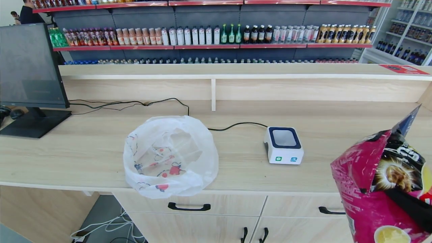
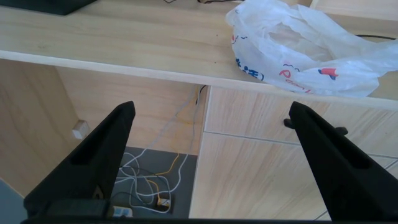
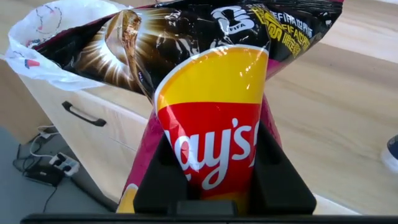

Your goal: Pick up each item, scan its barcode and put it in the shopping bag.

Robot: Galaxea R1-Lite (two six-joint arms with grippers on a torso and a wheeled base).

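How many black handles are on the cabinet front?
4: one handle under the shopping bag, one beside the chip bag, two upright ones lower down. The chip bag may hide more.

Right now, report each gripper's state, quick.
Left gripper: open, holding nothing.
Right gripper: shut on the chip bag.
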